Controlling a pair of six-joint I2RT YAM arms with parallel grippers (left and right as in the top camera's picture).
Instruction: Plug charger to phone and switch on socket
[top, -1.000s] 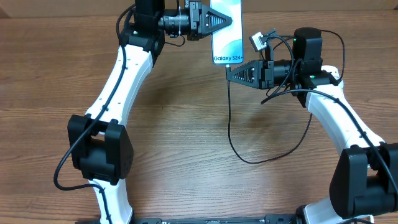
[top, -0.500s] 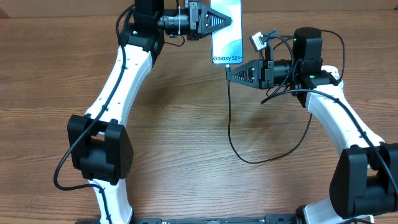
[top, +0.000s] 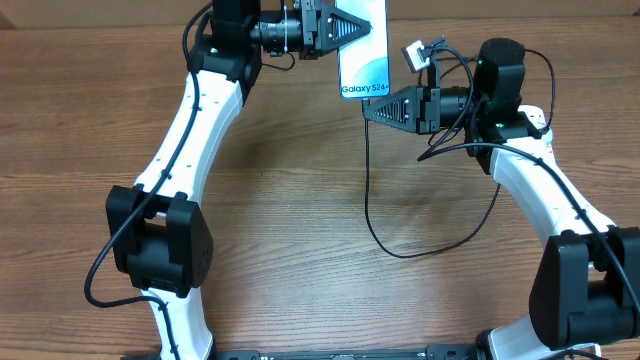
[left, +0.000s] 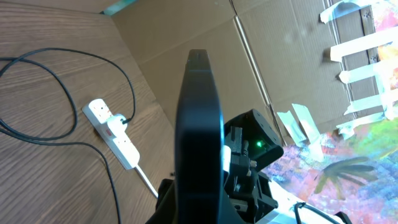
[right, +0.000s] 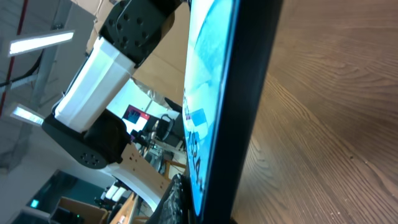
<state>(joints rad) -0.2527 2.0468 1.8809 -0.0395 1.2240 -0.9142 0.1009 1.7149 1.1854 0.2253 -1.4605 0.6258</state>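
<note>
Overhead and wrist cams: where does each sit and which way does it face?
Overhead: above the table, looking down; both arms, left gripper on the phone, right gripper at its lower edge with the charger.
Left wrist: behind the phone's edge, facing the socket and right arm.
Right wrist: at the phone's lower edge, looking along its screen at the left arm.
Shared: all show the phone.

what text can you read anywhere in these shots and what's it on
"Galaxy S24+": near the bottom edge of the phone screen, overhead view.
Right wrist view: dark marks on the phone screen, seen at too steep an angle to read.
Left wrist view: the socket is too small to show any legible marking.
No other text is readable.
</note>
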